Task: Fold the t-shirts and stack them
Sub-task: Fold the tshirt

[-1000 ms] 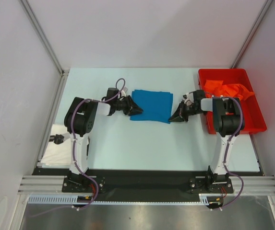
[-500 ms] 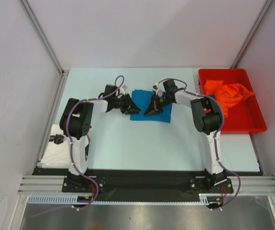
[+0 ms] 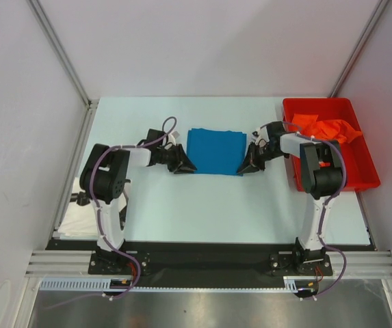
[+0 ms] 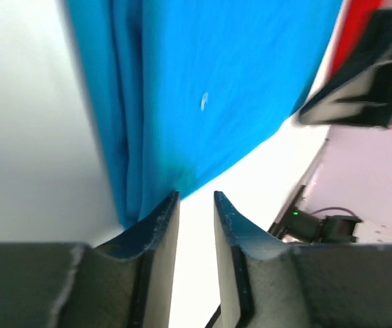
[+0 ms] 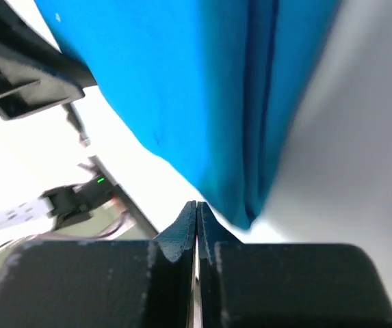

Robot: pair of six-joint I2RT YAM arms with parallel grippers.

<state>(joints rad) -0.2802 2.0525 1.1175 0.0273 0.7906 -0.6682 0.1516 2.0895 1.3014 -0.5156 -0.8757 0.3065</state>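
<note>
Where blue t-shirt (image 3: 215, 151) lies flat, left pincer (image 3: 189, 167), right pincer (image 3: 244, 169) flank it.

A pale blue-green counter (image 3: 209, 205) fills the floor of a white-walled booth, seen from above. A rigid red plastic bin (image 3: 358, 167) sits at the counter's far right corner, its long side running along the right edge. Plain white wall panels (image 3: 209, 48) close in the back and both sides, joined at the rear corners by slanting aluminium posts (image 3: 59, 51). A black base strip (image 3: 209, 249) runs across the counter's near edge, with ribbed aluminium rails (image 3: 59, 263) showing at either end. Below it lie a white slotted cable duct (image 3: 72, 283) and a sheet of brushed metal (image 3: 216, 307).
</note>
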